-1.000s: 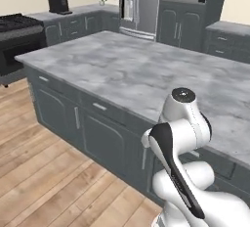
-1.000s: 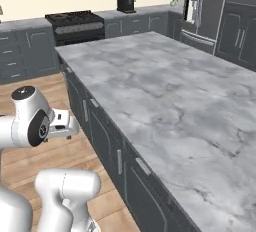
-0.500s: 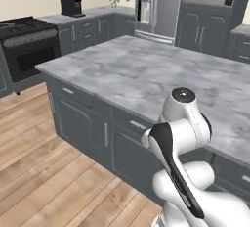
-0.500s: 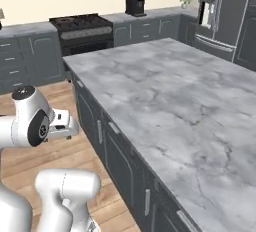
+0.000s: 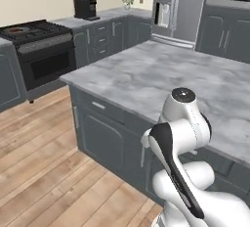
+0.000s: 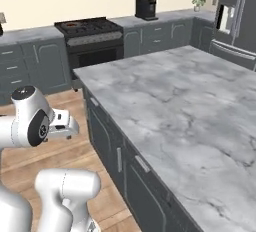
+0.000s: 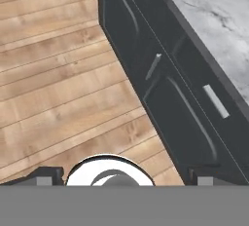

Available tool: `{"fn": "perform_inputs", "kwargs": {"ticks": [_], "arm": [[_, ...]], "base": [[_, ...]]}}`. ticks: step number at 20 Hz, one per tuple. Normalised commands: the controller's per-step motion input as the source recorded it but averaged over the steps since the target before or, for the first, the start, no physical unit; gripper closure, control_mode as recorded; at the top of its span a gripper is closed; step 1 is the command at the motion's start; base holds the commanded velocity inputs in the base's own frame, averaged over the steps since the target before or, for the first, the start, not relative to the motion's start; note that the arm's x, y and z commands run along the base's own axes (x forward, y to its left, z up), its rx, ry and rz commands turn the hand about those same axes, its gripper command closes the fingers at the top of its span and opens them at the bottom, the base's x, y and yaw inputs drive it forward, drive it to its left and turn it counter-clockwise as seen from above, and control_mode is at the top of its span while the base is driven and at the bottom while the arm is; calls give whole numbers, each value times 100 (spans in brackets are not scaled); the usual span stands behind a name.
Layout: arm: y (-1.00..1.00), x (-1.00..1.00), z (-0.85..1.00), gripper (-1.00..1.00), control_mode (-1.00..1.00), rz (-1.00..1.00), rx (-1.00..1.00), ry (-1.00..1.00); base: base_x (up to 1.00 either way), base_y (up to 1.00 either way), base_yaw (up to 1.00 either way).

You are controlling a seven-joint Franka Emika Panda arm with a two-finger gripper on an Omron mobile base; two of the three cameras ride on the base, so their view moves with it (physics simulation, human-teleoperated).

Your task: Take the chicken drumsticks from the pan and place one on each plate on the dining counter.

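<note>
Kitchen with cream walls, dark grey cabinets and a plank wood floor (image 5: 44,172). Dining counter (image 5: 161,77) takes up the middle: grey-white marble top over dark grey cabinet fronts with pale bar handles; its top (image 6: 190,111) lies bare across all that both base views take in. Black stove (image 5: 36,50) stands against the far wall, oven door below, dark grates above. On its burners sits a small round reddish shape (image 6: 72,24), possibly the pan; too small and blurred to be sure, and no drumsticks can be made out in it. Black coffee maker (image 5: 84,7) on the wall counter beside the stove; a small potted plant (image 6: 200,1) further along, near the steel fridge (image 5: 178,6). No readable writing, brand or label anywhere. Arm (image 5: 178,138) is folded close to the base, off the near corner of the island, over the floor. Hand view looks down on floor planks and the island's cabinet fronts (image 7: 170,88), marble edge at the upper right. Gripper (image 7: 124,178): fingertips spread to the two bottom corners, jaws wide apart, nothing between them.
</note>
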Motion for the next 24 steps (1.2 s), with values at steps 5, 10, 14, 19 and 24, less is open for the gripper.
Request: {"fn": "perform_inputs", "kwargs": {"ticks": [5,10,14,19,24], "arm": [[0,0,0,-100,100,0,0,0],[0,0,0,-100,100,0,0,0],[0,0,0,-100,100,0,0,0],[0,0,0,-100,100,0,0,0],[0,0,0,-100,100,0,0,0]], "base": [[89,100,0],[89,100,0],[89,100,0],[89,100,0],[90,100,0]]}}
